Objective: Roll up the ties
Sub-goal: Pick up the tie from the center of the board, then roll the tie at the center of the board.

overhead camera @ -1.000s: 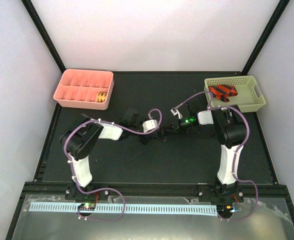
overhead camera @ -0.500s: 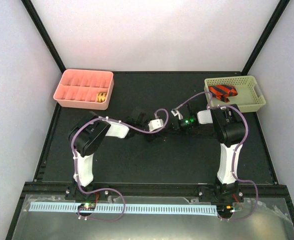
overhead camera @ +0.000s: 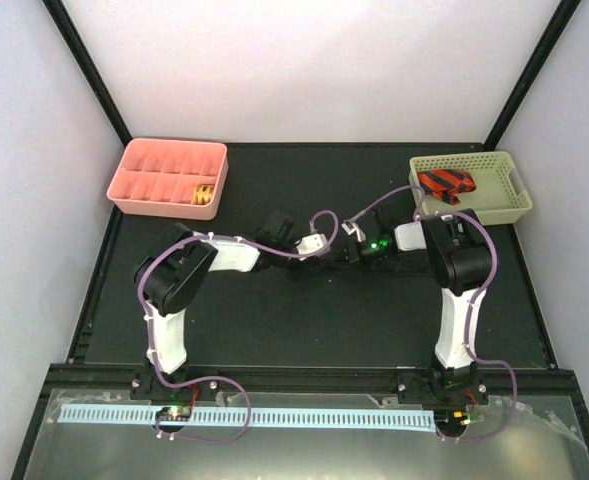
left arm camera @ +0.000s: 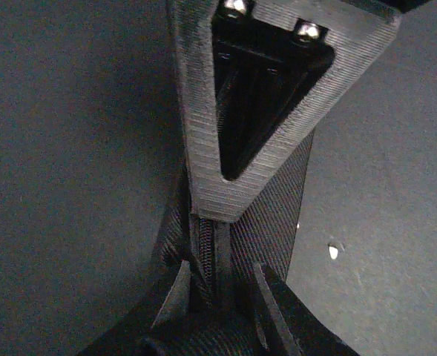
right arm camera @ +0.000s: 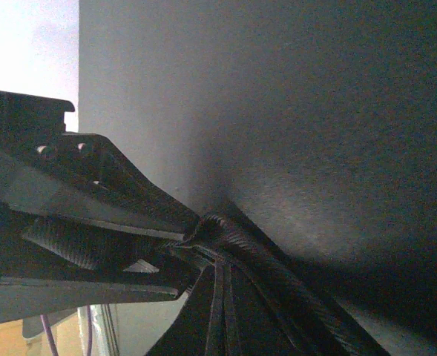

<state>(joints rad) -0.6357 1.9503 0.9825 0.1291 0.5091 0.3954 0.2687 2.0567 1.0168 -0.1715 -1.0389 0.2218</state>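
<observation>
The black tie [left arm camera: 277,208], a diagonally woven strip, lies on the dark table at mid-table. My left gripper [left arm camera: 219,278] has its fingers [left arm camera: 175,285] pressed against both sides of the tie's folded part. My right gripper [right arm camera: 214,259] is shut on the same tie, and its black triangular finger [left arm camera: 277,89] sits on top of the cloth just ahead of my left fingers. From above, the left gripper [overhead camera: 321,262] and the right gripper [overhead camera: 347,257] meet tip to tip. A red-and-black striped tie [overhead camera: 445,183] lies in the green basket [overhead camera: 509,205]. A yellow tie coil [overhead camera: 205,195] sits in the pink tray [overhead camera: 134,160].
The pink tray with its several compartments stands at the back left and the green basket at the back right. Purple cables [overhead camera: 319,218] loop over both wrists. Black frame posts [overhead camera: 89,70] flank the table. A pale crumb [left arm camera: 334,252] lies on the mat.
My left arm has shifted only slightly to the right, its gripper still beside the right one. The right arm has stayed put.
</observation>
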